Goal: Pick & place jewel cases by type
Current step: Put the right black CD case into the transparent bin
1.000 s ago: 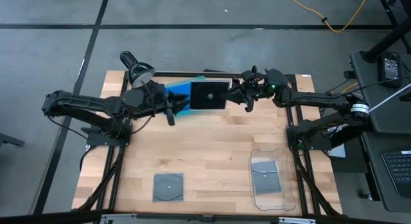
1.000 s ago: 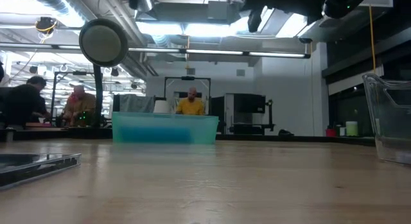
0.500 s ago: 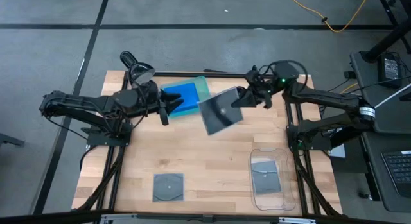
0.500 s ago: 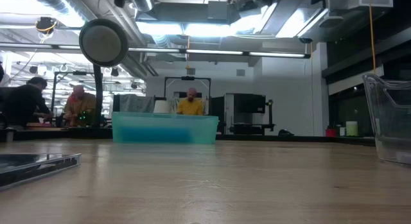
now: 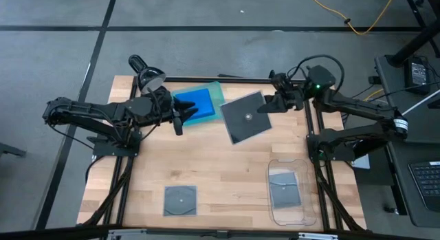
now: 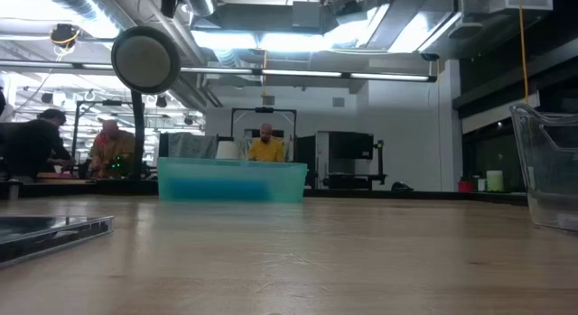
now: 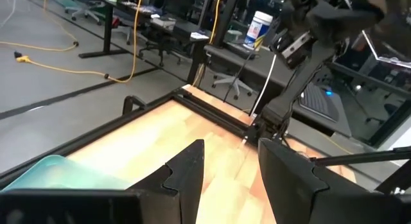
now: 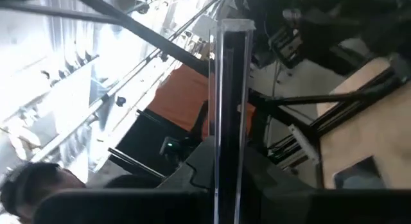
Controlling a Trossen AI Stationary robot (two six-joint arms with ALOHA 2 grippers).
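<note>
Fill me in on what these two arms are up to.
They are sorting jewel cases by type. The right gripper holds a grey-clear disc case by one edge, lifted above the table's far middle. The left gripper hangs open beside the green tray, which holds a blue case. One disc case already lies in the clear tray at the near right; another lies on the wood at the near left.

Left hand (image 5: 180,118) agape, right hand (image 5: 265,106) clamped
</note>
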